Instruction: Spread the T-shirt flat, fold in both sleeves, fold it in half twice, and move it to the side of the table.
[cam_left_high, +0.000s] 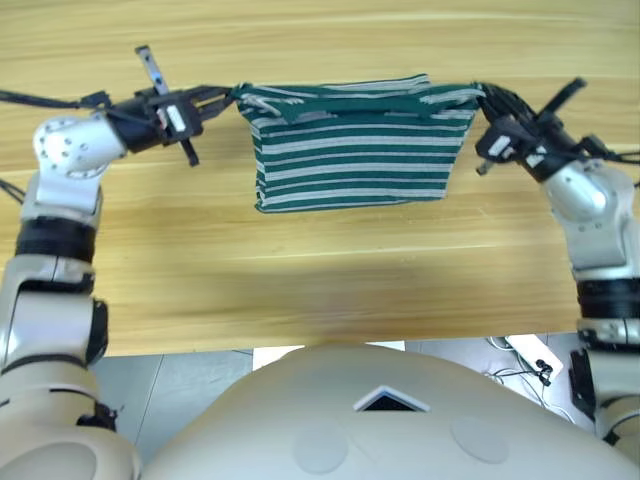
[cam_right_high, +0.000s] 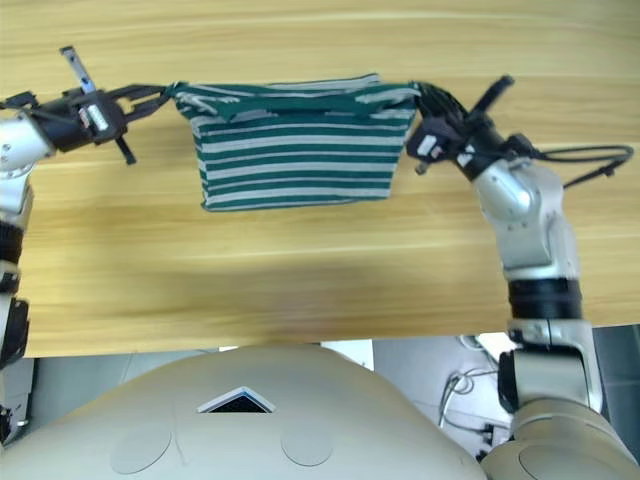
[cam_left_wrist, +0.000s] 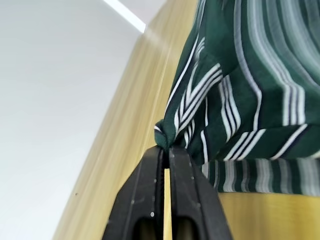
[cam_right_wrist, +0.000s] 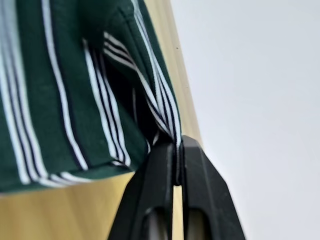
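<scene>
Left gripper (cam_left_high: 222, 95) is clamped on one top corner of the folded T-shirt (cam_left_high: 350, 150), right gripper (cam_left_high: 484, 92) clamped on the other. The shirt is stretched between them and hangs down below the fingertips, apparently lifted off the table (cam_left_high: 300, 290). The two-corner pinch likely keeps the folds together and the cloth taut for laying back down on the table.

Probably a robotics lab: a plain wooden table (cam_left_high: 300, 290) on grey floor (cam_left_high: 170, 385), loose cables (cam_left_high: 525, 362) below its near edge.
</scene>
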